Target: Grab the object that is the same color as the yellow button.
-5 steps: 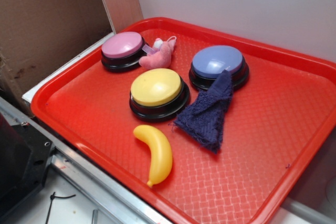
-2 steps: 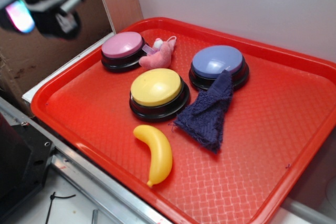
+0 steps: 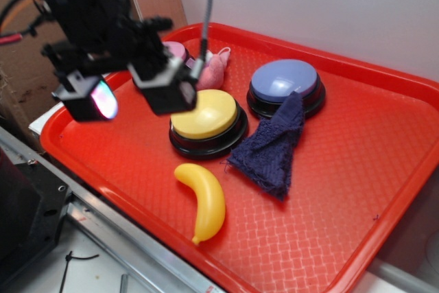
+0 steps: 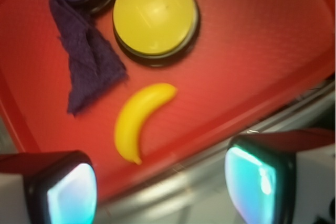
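Observation:
A small glossy yellow toy banana (image 3: 203, 200) lies on the red tray (image 3: 357, 190) near its front edge; it also shows in the wrist view (image 4: 137, 120). The yellow button (image 3: 204, 117) with a black base sits just behind it, and shows in the wrist view (image 4: 155, 15). My gripper (image 3: 140, 97) hovers high over the tray's left part, left of the yellow button, with its jaws wide apart and empty. In the wrist view the gripper (image 4: 163, 187) hangs over the tray's front rim, short of the banana.
A pink button (image 3: 175, 51) is partly hidden behind my gripper, with a pink plush toy (image 3: 214, 68) beside it. A blue button (image 3: 285, 84) stands at the back with a dark blue cloth (image 3: 271, 149) draped off it. A metal rail (image 3: 123, 235) runs along the tray's front edge.
My gripper has come in from the upper left and moved down and right, over the tray's left part. The banana, buttons and cloth have not moved.

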You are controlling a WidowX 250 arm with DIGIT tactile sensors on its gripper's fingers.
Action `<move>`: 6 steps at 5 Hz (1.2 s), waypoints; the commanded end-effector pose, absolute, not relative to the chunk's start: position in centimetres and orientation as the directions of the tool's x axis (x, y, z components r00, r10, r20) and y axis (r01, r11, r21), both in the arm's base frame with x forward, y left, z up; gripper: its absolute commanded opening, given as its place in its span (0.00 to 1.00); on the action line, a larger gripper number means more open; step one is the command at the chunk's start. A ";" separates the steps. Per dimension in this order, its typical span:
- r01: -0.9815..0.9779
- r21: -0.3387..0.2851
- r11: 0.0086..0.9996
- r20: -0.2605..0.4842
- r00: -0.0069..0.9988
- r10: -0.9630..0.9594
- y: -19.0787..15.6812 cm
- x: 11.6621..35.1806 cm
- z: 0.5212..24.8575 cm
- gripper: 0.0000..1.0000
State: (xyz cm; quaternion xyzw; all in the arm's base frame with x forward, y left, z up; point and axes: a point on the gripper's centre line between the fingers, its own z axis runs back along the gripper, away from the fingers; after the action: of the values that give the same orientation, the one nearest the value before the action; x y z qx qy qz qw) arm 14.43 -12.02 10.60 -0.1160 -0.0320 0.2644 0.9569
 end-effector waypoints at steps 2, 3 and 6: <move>-0.566 -0.172 0.806 0.017 0.816 0.577 -14.7 17.2 4.6 1.00; -0.558 -0.150 0.816 0.015 0.824 0.567 -15.1 17.5 3.1 1.00; -0.595 -0.102 0.798 0.037 0.799 0.600 -15.2 17.5 1.2 0.23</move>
State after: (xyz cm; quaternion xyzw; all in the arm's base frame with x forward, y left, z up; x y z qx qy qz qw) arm 16.60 -14.93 0.57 -0.0301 -0.0248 0.3121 0.9493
